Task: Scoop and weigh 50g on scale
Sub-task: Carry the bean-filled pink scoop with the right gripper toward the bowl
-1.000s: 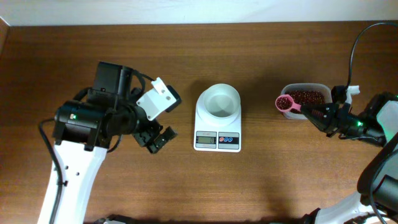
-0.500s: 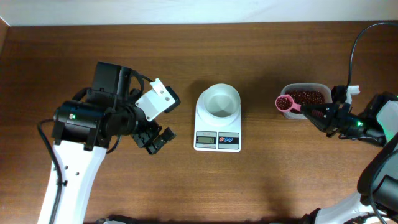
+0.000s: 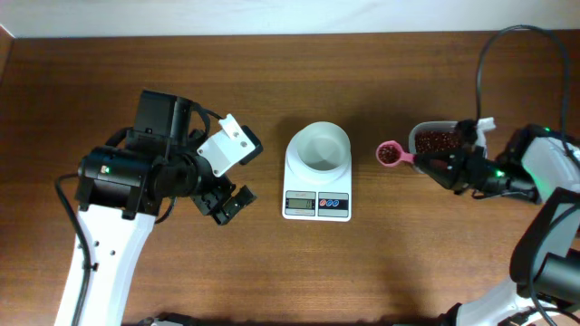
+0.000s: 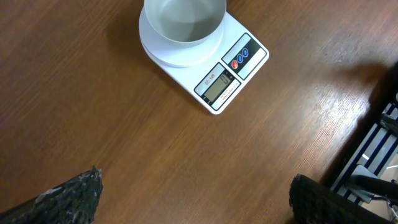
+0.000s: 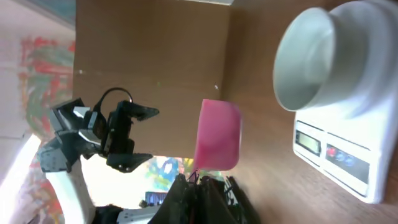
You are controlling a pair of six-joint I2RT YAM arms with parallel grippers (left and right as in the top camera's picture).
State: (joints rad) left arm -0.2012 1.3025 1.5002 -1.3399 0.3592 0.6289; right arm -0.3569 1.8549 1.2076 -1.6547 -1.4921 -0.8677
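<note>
Beans (image 3: 388, 154) in scoop (image 5: 217, 137) — right pincer (image 3: 433, 167) clamped on it — near scale (image 3: 317, 205); left pincer (image 3: 229, 205) apart.

We see a white scale (image 3: 317, 172) with a grey display (image 3: 300, 203) and red and blue buttons (image 3: 333, 203) on a brown wood-grain table (image 3: 408, 263). Right of the scale, a pink scoop (image 3: 405, 160) carries dark red-brown beans (image 3: 388, 153); the half-hidden tub (image 3: 431, 126) beyond looks clear, we think

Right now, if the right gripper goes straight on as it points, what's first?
Likely the bowl on the scale: the right gripper, shut on the pink scoop, points at it. Height unclear.
</note>
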